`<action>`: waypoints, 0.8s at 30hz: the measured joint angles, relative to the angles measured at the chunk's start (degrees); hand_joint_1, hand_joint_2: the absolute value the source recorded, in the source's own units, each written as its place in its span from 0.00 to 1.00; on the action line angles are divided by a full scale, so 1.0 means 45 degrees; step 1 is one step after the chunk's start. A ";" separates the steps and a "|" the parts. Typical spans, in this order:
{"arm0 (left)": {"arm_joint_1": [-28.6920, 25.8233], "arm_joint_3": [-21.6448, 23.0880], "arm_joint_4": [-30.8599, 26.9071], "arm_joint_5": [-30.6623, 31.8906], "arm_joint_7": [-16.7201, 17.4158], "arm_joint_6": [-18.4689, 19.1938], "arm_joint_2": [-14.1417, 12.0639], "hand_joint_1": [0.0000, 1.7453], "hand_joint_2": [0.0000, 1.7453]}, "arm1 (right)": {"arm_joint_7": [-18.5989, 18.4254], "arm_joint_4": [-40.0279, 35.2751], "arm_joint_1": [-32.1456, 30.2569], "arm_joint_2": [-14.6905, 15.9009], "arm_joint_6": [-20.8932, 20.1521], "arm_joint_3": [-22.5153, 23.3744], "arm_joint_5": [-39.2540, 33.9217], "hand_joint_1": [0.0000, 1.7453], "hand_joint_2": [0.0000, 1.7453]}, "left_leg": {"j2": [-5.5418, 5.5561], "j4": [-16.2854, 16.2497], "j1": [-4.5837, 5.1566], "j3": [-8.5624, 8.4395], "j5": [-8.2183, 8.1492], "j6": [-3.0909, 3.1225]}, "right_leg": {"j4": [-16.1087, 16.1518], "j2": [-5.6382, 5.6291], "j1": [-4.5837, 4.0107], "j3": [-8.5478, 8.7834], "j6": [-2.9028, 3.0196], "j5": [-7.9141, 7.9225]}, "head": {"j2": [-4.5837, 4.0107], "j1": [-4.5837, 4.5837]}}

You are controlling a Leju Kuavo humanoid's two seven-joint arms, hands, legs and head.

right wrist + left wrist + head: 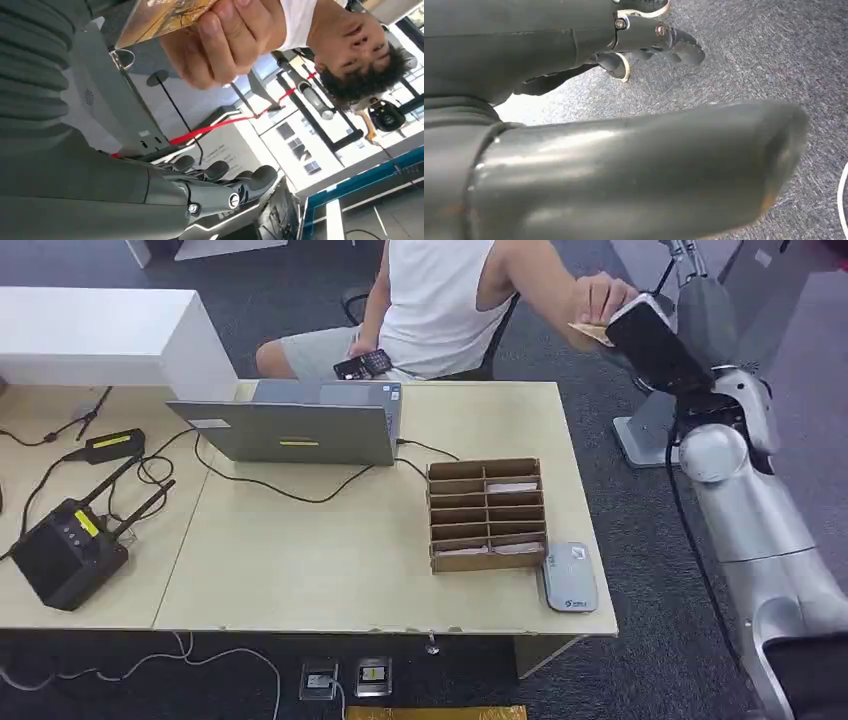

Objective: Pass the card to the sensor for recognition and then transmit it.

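Observation:
A person's hand [597,295] holds a tan card [592,332] beside my raised right hand [655,340], off the table's far right corner. In the right wrist view the person's fingers [225,45] pinch the yellow-brown card [160,15], while my dark fingers [225,180] lie stretched out apart from it with nothing between them. The grey-white card sensor [569,577] lies flat near the table's front right corner. My left hand [659,37] hangs over the carpet, holding nothing.
A cardboard card rack [487,513] stands just left of the sensor. A grey laptop [300,425] sits at the table's back, and a black antenna box [70,545] with cables at the left. The seated person holds a phone [362,364].

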State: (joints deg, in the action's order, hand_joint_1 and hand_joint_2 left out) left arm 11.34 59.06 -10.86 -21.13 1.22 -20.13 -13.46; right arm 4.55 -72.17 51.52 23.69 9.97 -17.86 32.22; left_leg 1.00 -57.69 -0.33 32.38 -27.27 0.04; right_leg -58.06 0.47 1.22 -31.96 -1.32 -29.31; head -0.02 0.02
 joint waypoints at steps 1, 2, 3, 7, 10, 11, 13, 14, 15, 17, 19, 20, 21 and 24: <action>0.0000 0.0000 -0.0005 0.0004 0.0000 -0.0005 -0.0005 0.00 0.00 | 0.0000 0.0000 0.0001 -0.0015 0.0000 -0.0029 0.0000 0.00 1.00 | 0.0000 0.0000 0.0000 0.0000 0.0000 0.0000 | 0.0000 0.0000 0.0000 0.0000 0.0000 0.0000 | 0.0000 0.0000; 0.0000 0.0000 0.0000 0.0000 0.0000 -0.0004 -0.0010 0.00 0.00 | 0.0000 0.0000 0.0001 -0.0025 0.0000 -0.0053 0.0000 0.00 1.00 | 0.0000 0.0000 0.0000 0.0000 0.0000 0.0000 | 0.0000 0.0000 0.0000 0.0000 0.0000 0.0000 | 0.0000 0.0000; -0.0005 0.0000 0.0000 0.0000 0.0000 -0.0005 -0.0015 0.00 0.00 | 0.0000 0.0000 0.0001 -0.0044 0.0000 -0.0097 0.0000 0.00 1.00 | 0.0000 0.0000 0.0000 -0.0001 0.0000 0.0000 | 0.0000 -0.0001 0.0000 0.0000 0.0000 0.0000 | 0.0000 0.0000; -0.0007 0.0000 -0.0004 0.0000 0.0000 0.0000 -0.0034 0.00 0.00 | 0.0000 0.0000 0.0001 -0.0083 0.0000 -0.0180 0.0000 0.00 1.00 | -0.0001 0.0000 0.0000 -0.0002 0.0000 0.0000 | 0.0000 -0.0001 0.0000 -0.0001 0.0000 0.0000 | 0.0000 0.0000; -0.0011 0.0000 0.0000 0.0000 0.0000 -0.0005 -0.0044 0.00 0.00 | 0.0000 0.0000 0.0001 -0.0112 0.0000 -0.0204 0.0000 0.00 1.00 | -0.0001 0.0000 0.0000 -0.0002 0.0000 0.0000 | 0.0000 -0.0002 0.0000 -0.0001 0.0000 0.0000 | 0.0000 0.0000; -0.0012 0.0000 0.0000 0.0000 0.0000 -0.0005 -0.0044 0.00 0.00 | 0.0000 0.0000 0.0001 -0.0117 0.0000 -0.0219 0.0000 0.00 1.00 | -0.0001 0.0000 0.0000 -0.0002 0.0000 0.0000 | 0.0000 -0.0002 0.0000 -0.0001 0.0000 0.0000 | 0.0000 0.0000; -0.0012 0.0000 -0.0004 0.0000 0.0000 -0.0005 -0.0044 0.00 0.00 | 0.0005 0.0000 0.0001 -0.0122 0.0000 -0.0248 0.0005 0.16 1.00 | -0.0001 0.0000 0.0000 -0.0001 0.0000 0.0000 | 0.0000 -0.0001 0.0000 -0.0001 0.0000 0.0000 | 0.0000 0.0000; -0.0013 0.0000 0.0000 -0.0005 0.0000 -0.0005 -0.0044 0.00 0.00 | 0.0024 0.0000 0.0001 -0.0122 0.0000 -0.0267 0.0010 1.00 1.00 | -0.0001 0.0000 0.0000 0.0000 0.0000 0.0000 | 0.0000 -0.0001 0.0000 -0.0001 0.0000 0.0000 | 0.0000 0.0000; -0.0014 0.0000 0.0000 -0.0010 0.0000 -0.0005 -0.0044 0.00 0.00 | 0.0063 0.0000 0.0001 -0.0131 -0.0010 -0.0286 0.0020 1.00 1.00 | -0.0001 0.0000 0.0000 -0.0001 0.0000 0.0000 | 0.0000 -0.0001 0.0000 -0.0001 0.0000 0.0000 | 0.0000 0.0000; -0.0014 0.0000 -0.0004 -0.0010 0.0000 -0.0005 -0.0049 0.00 0.00 | 0.0097 0.0000 0.0001 -0.0141 -0.0049 -0.0301 0.0025 1.00 1.00 | -0.0001 0.0000 0.0000 -0.0001 0.0000 0.0000 | 0.0001 -0.0001 0.0000 0.0000 0.0000 0.0000 | 0.0000 0.0000; -0.0015 0.0005 0.0000 -0.0015 0.0000 -0.0005 -0.0049 0.00 0.00 | 0.0122 0.0000 0.0001 -0.0156 -0.0117 -0.0340 0.0029 1.00 1.00 | -0.0001 0.0000 0.0000 -0.0002 0.0000 0.0000 | 0.0001 -0.0001 0.0000 -0.0001 0.0000 0.0000 | 0.0000 0.0000; -0.0015 0.0000 0.0000 -0.0010 0.0000 -0.0005 -0.0053 0.00 0.00 | 0.0131 0.0000 0.0000 -0.0161 -0.0136 -0.0359 0.0029 1.00 1.00 | -0.0001 0.0000 0.0000 -0.0002 0.0000 0.0000 | 0.0001 -0.0001 0.0000 -0.0001 0.0000 0.0000 | 0.0000 0.0000; -0.0015 0.0000 -0.0004 -0.0010 0.0000 0.0000 -0.0053 0.00 0.00 | 0.0131 0.0000 0.0000 -0.0170 -0.0160 -0.0359 0.0029 1.00 1.00 | -0.0001 0.0000 0.0000 -0.0003 0.0000 0.0000 | 0.0001 -0.0002 0.0000 -0.0001 0.0000 0.0000 | 0.0000 0.0000; -0.0019 0.0005 -0.0004 0.0005 0.0000 0.0020 -0.0073 0.00 0.00 | 0.0151 0.0000 -0.0003 -0.0185 -0.0331 -0.0359 0.0034 1.00 1.00 | -0.0002 0.0000 0.0000 -0.0004 0.0000 0.0000 | 0.0001 -0.0002 0.0000 -0.0001 0.0000 0.0000 | 0.0000 0.0000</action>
State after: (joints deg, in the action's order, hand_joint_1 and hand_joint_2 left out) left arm 11.25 59.08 -10.88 -21.11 1.22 -20.04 -13.79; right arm 5.22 -72.17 51.51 22.86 8.48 -19.47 32.37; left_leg 0.99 -57.69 -0.33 32.36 -27.27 0.03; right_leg -58.06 0.46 1.22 -31.96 -1.32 -29.31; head -0.02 0.02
